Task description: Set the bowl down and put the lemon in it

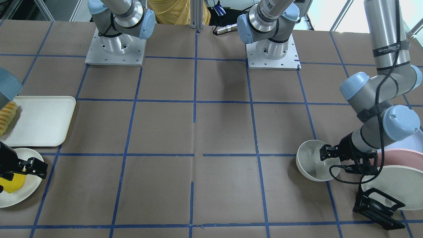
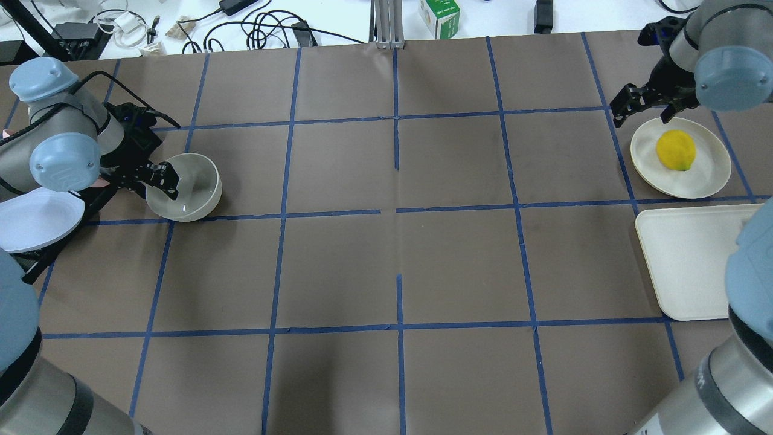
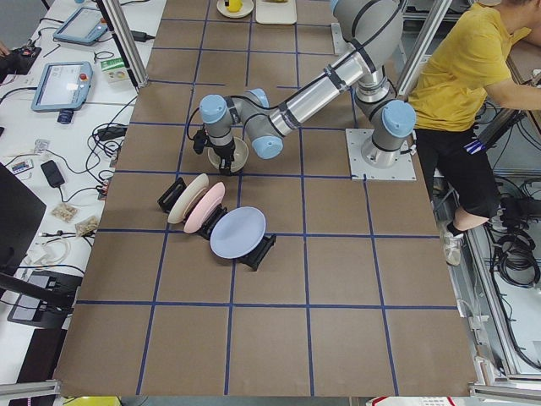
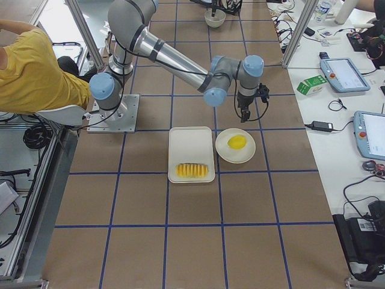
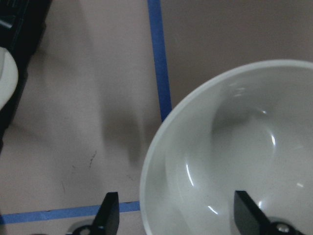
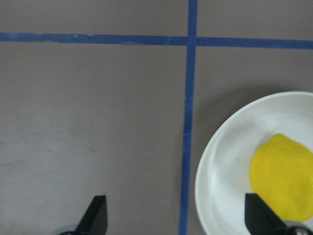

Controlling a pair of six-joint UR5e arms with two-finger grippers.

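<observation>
The off-white bowl (image 2: 190, 188) sits at the table's left side, next to the plate rack; it also shows in the front view (image 1: 312, 165) and the left wrist view (image 5: 244, 142). My left gripper (image 2: 164, 181) (image 5: 176, 215) is open, with one finger inside the bowl and one outside, astride its rim. The yellow lemon (image 2: 675, 150) (image 6: 283, 176) lies on a shallow cream plate (image 2: 709, 175) at the far right. My right gripper (image 2: 652, 104) (image 6: 178, 220) is open and empty, above the table just beyond the plate's far-left edge.
A black rack (image 3: 173, 196) with cream, pink and blue plates (image 3: 238, 233) stands beside my left arm. A cream tray (image 2: 688, 266) with a ridged yellow item (image 4: 191, 170) lies next to the lemon's plate. Blue tape lines grid the brown table.
</observation>
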